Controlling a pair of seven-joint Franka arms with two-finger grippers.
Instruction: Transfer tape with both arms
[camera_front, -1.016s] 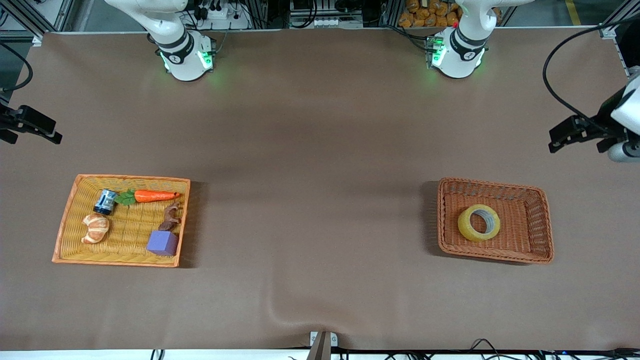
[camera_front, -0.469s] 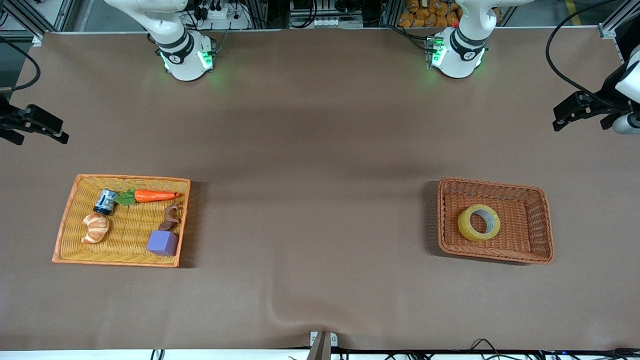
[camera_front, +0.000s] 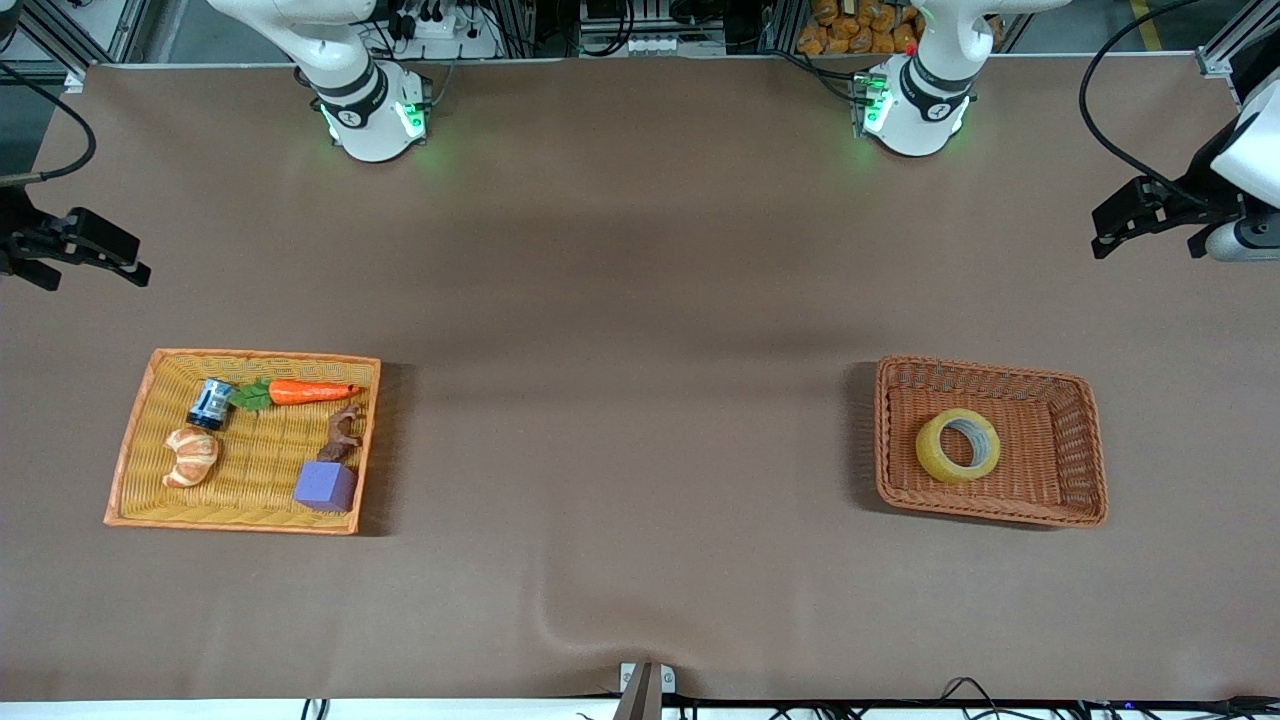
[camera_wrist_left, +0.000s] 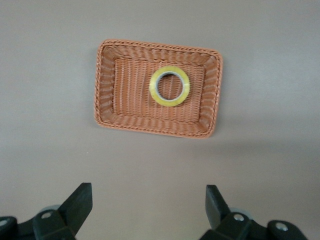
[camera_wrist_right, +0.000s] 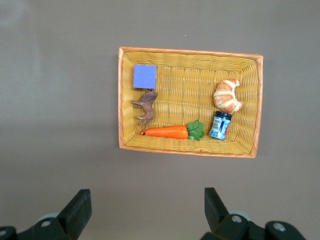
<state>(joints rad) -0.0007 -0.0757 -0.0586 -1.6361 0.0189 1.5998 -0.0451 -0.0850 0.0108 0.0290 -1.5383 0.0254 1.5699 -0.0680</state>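
The tape (camera_front: 958, 445) (camera_wrist_left: 170, 86) lies flat in the brown basket (camera_front: 1085, 450) (camera_wrist_left: 107, 90) toward the left arm's end of the table, well apart from both grippers. The left gripper (camera_front: 1125, 225) (camera_wrist_left: 147, 210) hangs over bare table at that end, fingers spread, holding nothing. The right gripper (camera_front: 95, 255) (camera_wrist_right: 145, 210) hangs over bare table at the right arm's end, fingers spread and empty. The yellow basket (camera_front: 125, 460) (camera_wrist_right: 187, 54) there holds a croissant (camera_front: 190, 457) (camera_wrist_right: 227, 95), carrot (camera_front: 310, 392) (camera_wrist_right: 165, 132), can (camera_front: 210, 403) (camera_wrist_right: 220, 125), block (camera_front: 325, 486) (camera_wrist_right: 144, 76) and animal (camera_front: 343, 433) (camera_wrist_right: 145, 105).

I see the tape (camera_front: 958, 445) lying inside the brown basket (camera_front: 1085, 448); the yellow basket (camera_front: 140, 440) sits well apart toward the right arm's end of the worktop (camera_front: 640, 300).
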